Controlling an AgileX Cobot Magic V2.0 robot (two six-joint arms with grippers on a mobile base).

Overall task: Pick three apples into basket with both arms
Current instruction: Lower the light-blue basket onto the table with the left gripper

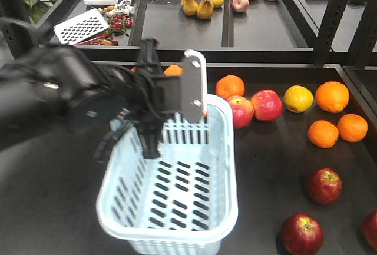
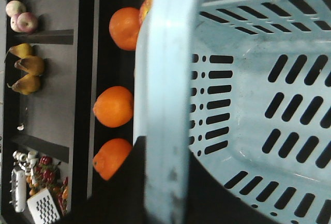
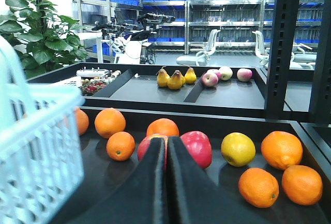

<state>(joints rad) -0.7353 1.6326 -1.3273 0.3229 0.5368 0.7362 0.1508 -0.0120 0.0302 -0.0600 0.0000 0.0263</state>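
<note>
The pale blue slotted basket (image 1: 227, 149) sits left of centre, with nothing inside it. My left gripper (image 1: 149, 142) reaches in over its far left side. In the left wrist view the left gripper (image 2: 165, 150) is shut on a pale blue bar of the basket (image 2: 243, 79); I cannot tell whether it is rim or handle. Three dark maroon apples (image 1: 323, 185) (image 1: 301, 234) (image 1: 371, 229) lie on the table at the front right. My right gripper (image 3: 166, 140) is shut with nothing in it, low over the table and pointing at two pink-red apples (image 3: 199, 146). The basket (image 3: 36, 146) stands to its left.
Two pink-red apples (image 1: 266, 105) lie just right of the basket's far corner. Oranges (image 1: 332, 96), a yellow fruit (image 1: 298, 98) and another orange (image 1: 230, 85) lie around them. Oranges (image 2: 114, 106) lie behind the basket. A raised back tray holds pears (image 1: 197, 5). A dark shelf post (image 3: 284, 48) stands at right.
</note>
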